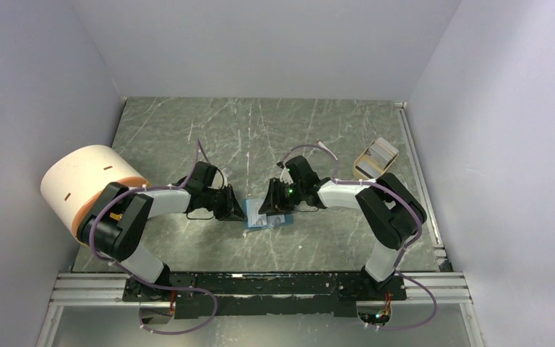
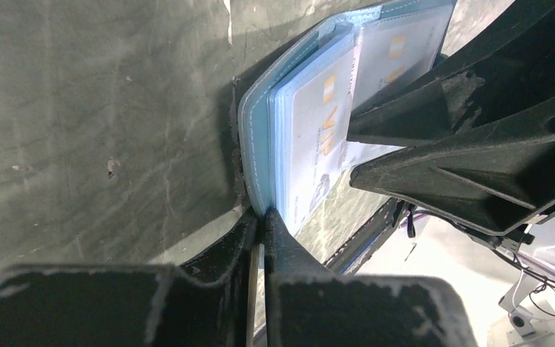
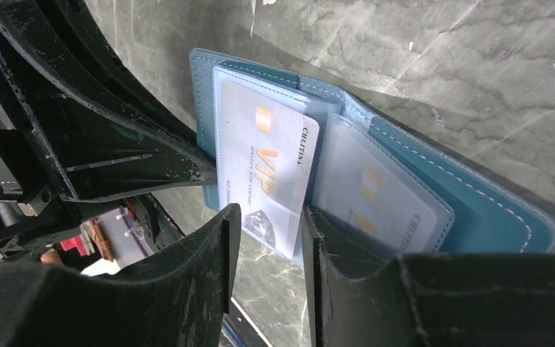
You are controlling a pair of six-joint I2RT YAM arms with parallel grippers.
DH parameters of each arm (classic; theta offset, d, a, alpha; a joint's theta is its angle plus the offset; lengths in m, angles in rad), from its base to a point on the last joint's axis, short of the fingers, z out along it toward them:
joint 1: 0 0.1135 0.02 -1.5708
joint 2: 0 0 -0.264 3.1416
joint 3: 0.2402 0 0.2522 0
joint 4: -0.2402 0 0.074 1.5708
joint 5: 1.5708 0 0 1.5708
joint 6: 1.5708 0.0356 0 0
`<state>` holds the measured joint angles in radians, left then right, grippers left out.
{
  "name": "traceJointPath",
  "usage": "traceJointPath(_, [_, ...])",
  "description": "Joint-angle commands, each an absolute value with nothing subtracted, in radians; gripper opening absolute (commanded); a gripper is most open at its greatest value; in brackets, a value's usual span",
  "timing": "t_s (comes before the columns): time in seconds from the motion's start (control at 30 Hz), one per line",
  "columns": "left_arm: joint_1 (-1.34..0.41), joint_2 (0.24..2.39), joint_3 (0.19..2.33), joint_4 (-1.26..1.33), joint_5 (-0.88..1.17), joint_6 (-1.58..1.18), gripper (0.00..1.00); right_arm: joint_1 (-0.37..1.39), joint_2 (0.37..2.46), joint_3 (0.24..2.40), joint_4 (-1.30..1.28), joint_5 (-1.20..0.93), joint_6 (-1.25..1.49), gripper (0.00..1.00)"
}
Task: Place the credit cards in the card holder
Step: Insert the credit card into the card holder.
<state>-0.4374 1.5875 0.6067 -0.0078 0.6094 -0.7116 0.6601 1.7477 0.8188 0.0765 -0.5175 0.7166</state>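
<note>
The teal-blue card holder (image 3: 477, 202) lies open on the marble table (image 1: 188, 137), between both arms. A white VIP credit card (image 3: 267, 166) sits fully in its left slot. Another pale card (image 3: 376, 191) rests inside the clear right slot. My right gripper (image 3: 267, 217) is open, its fingers apart on either side of the VIP card's lower corner without touching it. My left gripper (image 2: 262, 215) is shut, pinching the card holder's (image 2: 254, 137) outer edge. In the top view the two grippers (image 1: 233, 211) (image 1: 273, 210) flank the holder (image 1: 260, 221).
A small tan tray (image 1: 365, 168) with a stack of pale cards stands at the back right near the wall. A large white cylinder with an orange rim (image 1: 87, 181) stands at the left edge, beside the left arm. Walls close in on three sides.
</note>
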Motion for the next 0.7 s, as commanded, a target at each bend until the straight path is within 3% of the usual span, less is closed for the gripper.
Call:
traceJointPath(0.0, [-0.433,1.561,0.627,-0.015,0.654,-0.711,0.09,0.671,1.760,0.836,0.093,-0.531,0.721,0.40])
traceJointPath(0.1, [-0.433,1.552,0.631,-0.013,0.665,-0.714,0.09,0.671,1.762,0.838,0.081,-0.531,0.695,0.38])
traceJointPath(0.17, [-0.433,1.544,0.633,-0.002,0.686,-0.720,0.17,0.671,1.757,0.831,0.079,-0.530,0.688,0.37])
traceJointPath(0.3, [-0.433,1.521,0.620,0.066,0.730,-0.737,0.25,0.670,1.736,0.819,0.063,-0.496,0.670,0.34])
traceJointPath(0.67, [-0.433,1.592,0.584,0.267,0.847,-0.819,0.35,0.670,1.740,0.782,0.092,-0.468,0.656,0.28])
